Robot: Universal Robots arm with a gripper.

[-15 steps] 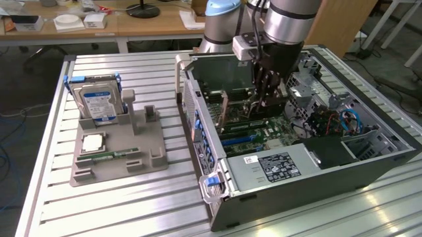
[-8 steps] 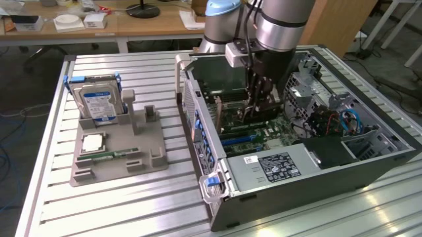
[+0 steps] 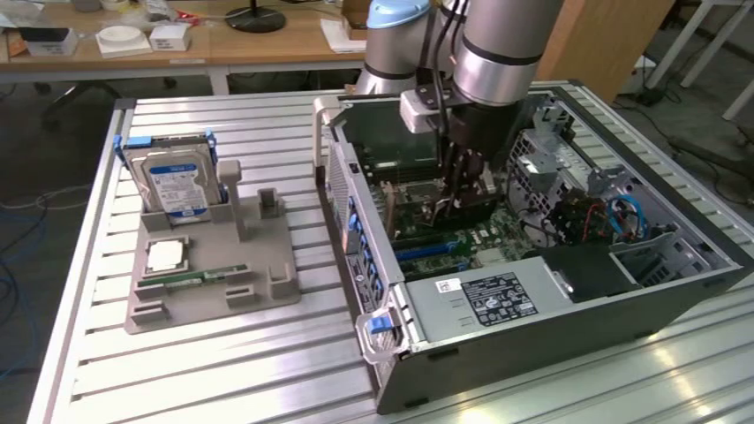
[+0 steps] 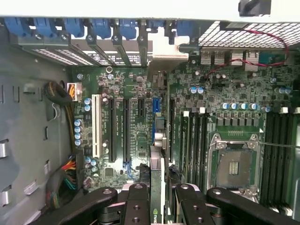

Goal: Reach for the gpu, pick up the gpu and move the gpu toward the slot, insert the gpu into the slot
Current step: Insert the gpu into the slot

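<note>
My gripper (image 3: pixel 463 190) reaches down into the open computer case (image 3: pixel 389 353) and is shut on the gpu (image 3: pixel 471 212), a dark card held upright over the green motherboard (image 3: pixel 471 238). In the wrist view the black fingers (image 4: pixel 138 204) clamp the gpu (image 4: pixel 158 154) from both sides, and I see the card edge-on. It runs in line with the blue slot (image 4: pixel 156 107), whose far end shows beyond the card's edge. Whether the card's lower edge touches the slot I cannot tell.
Dark parallel slots (image 4: pixel 125 131) and a white one (image 4: pixel 97 124) lie beside the blue one. The silver processor socket (image 4: pixel 234 164) sits on the other side. Outside the case, a grey tray (image 3: pixel 271 283) holds a hard drive (image 3: pixel 177 181), a processor (image 3: pixel 165 256) and a memory stick (image 3: pixel 194 278).
</note>
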